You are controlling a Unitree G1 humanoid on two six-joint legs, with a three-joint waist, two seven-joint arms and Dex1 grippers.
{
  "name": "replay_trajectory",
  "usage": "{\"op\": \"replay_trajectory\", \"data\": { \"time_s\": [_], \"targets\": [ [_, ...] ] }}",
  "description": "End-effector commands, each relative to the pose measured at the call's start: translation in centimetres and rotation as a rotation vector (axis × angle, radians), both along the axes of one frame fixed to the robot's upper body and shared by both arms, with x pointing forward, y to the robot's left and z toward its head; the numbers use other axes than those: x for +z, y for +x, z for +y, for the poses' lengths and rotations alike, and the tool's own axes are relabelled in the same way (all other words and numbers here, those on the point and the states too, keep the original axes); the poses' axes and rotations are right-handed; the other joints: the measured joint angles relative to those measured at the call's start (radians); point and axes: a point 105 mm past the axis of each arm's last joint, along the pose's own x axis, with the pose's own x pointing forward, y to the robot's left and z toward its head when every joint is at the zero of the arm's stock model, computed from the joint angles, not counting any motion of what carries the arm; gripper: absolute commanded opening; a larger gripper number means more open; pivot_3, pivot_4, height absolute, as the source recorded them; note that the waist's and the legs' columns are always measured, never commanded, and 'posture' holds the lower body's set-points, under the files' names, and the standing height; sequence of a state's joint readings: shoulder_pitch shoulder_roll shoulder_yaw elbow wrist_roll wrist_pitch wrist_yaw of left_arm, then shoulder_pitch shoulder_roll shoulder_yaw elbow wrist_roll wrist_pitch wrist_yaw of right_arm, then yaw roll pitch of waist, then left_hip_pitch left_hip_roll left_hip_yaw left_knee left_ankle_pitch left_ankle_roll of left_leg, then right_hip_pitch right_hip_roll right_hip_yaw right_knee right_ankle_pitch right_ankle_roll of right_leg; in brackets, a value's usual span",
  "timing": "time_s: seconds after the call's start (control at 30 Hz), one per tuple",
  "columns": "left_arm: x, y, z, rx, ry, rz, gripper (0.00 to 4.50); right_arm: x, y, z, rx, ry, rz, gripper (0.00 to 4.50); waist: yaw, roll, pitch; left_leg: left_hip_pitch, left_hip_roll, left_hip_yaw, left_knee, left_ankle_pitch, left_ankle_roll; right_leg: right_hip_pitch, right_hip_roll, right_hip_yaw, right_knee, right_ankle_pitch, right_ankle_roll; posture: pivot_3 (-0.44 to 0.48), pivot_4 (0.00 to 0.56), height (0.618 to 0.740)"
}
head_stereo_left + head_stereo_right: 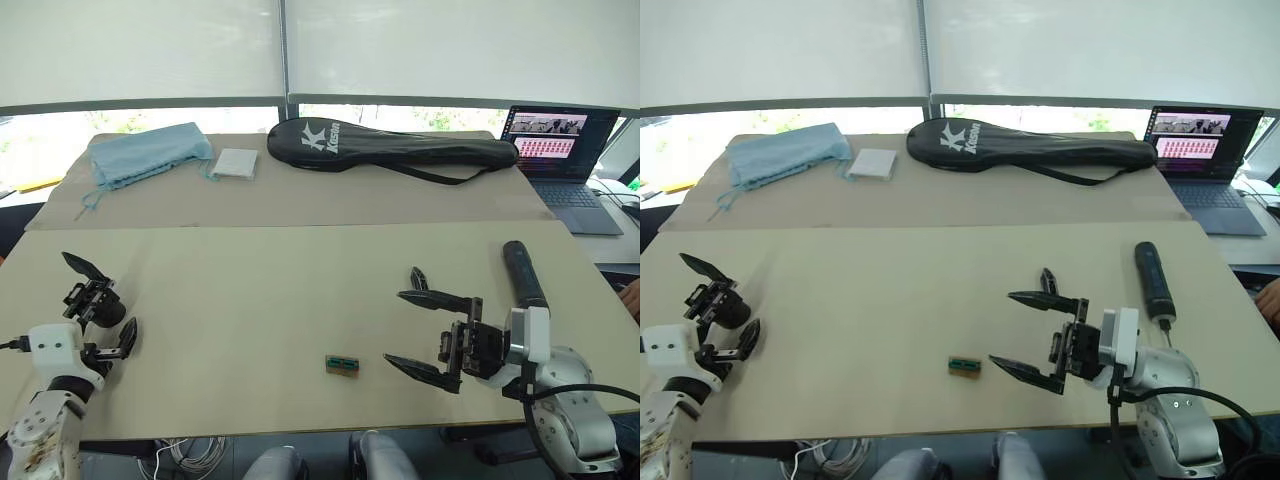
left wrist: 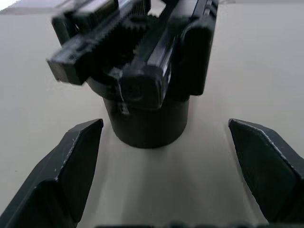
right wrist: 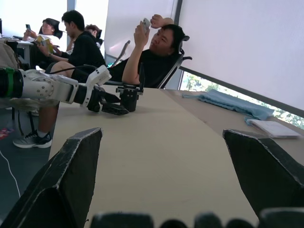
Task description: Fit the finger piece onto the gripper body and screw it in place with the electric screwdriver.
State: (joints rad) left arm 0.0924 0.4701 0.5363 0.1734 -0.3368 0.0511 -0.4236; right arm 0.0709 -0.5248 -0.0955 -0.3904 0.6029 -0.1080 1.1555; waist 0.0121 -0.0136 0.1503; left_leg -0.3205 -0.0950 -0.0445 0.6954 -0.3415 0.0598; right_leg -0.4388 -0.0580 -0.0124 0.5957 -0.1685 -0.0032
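A: Logging positions. Gripper body (image 1: 95, 300) stands at the near left of the bench (image 1: 260, 300), between the spread fingers of the left claw (image 1: 100, 305), which holds nothing. Finger piece (image 1: 419, 277) lies right of centre, just beyond the right claw (image 1: 405, 330), also wide apart and empty. Electric screwdriver (image 1: 524, 274) lies at the right edge, beside the right arm.

B: Handling?

A: My judgement: body is chunky and rigid, probably the heaviest item; grip across its round base, clear of the gear teeth seen in the left wrist view. Finger piece looks light, stiff, matte plastic; pinch the thick end, since the tapered tip could slip. Screwdriver is smooth and cylindrical, may roll; take it mid-barrel.
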Motion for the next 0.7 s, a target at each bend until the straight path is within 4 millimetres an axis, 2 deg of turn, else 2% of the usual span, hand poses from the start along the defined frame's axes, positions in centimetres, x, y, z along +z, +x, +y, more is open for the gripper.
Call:
{"op": "replay_trajectory", "data": {
  "time_s": [0.03,0.27,0.47,0.57,0.63,0.67,0.7],
  "targets": [
    [0.3,0.6,0.7,0.033,0.041,-0.003,4.5,0.6,-0.4,-0.3,-0.017,-0.012,-0.059,4.46,0.002,0.0,0.0,0.0,0.0,0.0,0.0,0.0,0.0,0.0,0.0,0.0,0.0,0.0,0.0,0.0,0.15,0.74],
    [0.7,2.0,0.6,0.025,0.021,-0.03,4.5,0.3,-0.6,-0.6,-0.049,-0.019,-0.059,4.46,0.005,0.002,0.0,0.0,0.0,-0.001,0.0,0.001,-0.002,0.0,0.0,0.0,0.001,0.0,0.0,0.0,0.15,0.74],
    [0.7,2.4,0.3,-0.006,0.019,-0.022,4.5,0.3,-0.6,-0.6,-0.06,-0.02,-0.059,4.46,0.004,0.002,0.0,0.0,0.0,-0.001,0.0,0.001,-0.001,0.0,0.0,0.0,0.001,0.0,0.0,0.0,0.15,0.74],
    [-0.1,2.0,1.1,0.039,0.033,0.016,3.69,0.5,-0.6,-0.4,-0.061,-0.023,-0.06,4.5,0.003,0.002,-0.001,0.0,0.0,-0.001,0.0,0.001,-0.001,0.0,0.0,0.0,0.001,0.0,0.0,0.0,0.15,0.74],
    [0.3,1.9,1.1,0.038,0.014,-0.02,2.64,0.7,-0.6,-0.4,-0.064,-0.025,-0.062,4.5,0.002,0.003,-0.001,0.0,0.0,-0.001,0.0,0.001,-0.001,0.0,0.0,0.0,0.001,0.0,0.0,0.0,0.15,0.74],
    [0.6,1.9,0.8,0.022,0.003,-0.045,2.31,0.7,-0.6,-0.4,-0.066,-0.026,-0.062,4.5,0.002,0.003,-0.001,0.0,0.0,-0.001,0.0,0.001,-0.001,0.0,0.0,0.0,0.001,0.0,0.0,0.0,0.15,0.74],
    [0.8,1.9,0.5,0.006,-0.004,-0.066,2.33,0.8,-0.6,-0.4,-0.066,-0.027,-0.062,4.5,0.002,0.003,-0.001,0.0,0.0,-0.001,0.0,0.001,-0.002,0.0,0.0,0.0,0.001,0.0,0.0,0.0,0.15,0.74]
  ]
}}
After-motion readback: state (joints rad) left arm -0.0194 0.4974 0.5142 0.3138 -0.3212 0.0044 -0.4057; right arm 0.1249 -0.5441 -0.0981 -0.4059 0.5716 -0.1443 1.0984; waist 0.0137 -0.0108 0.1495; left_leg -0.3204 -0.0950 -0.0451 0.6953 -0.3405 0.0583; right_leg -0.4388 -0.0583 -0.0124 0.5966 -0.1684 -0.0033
